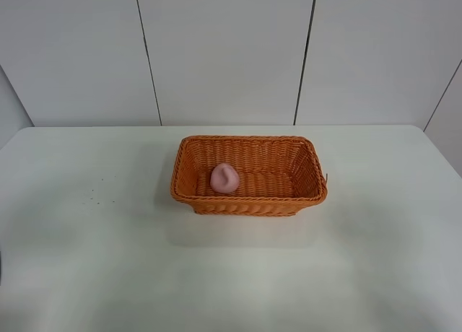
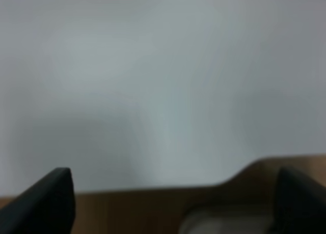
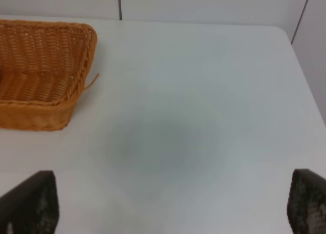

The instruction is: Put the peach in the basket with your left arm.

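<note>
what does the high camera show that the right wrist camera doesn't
Only the high view shows the peach, lying inside the whole basket, plus a few dark specks on the table. Only the right wrist view shows the right pincer, open over bare table. Both show the basket, a loose strand at its right side, the white table and the panelled wall.

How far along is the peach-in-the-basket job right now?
Done, by the look of it: the peach lies inside the basket, left of its middle. Nothing is in hand: the left gripper and right gripper are both open and empty. Nothing visible remains.
</note>
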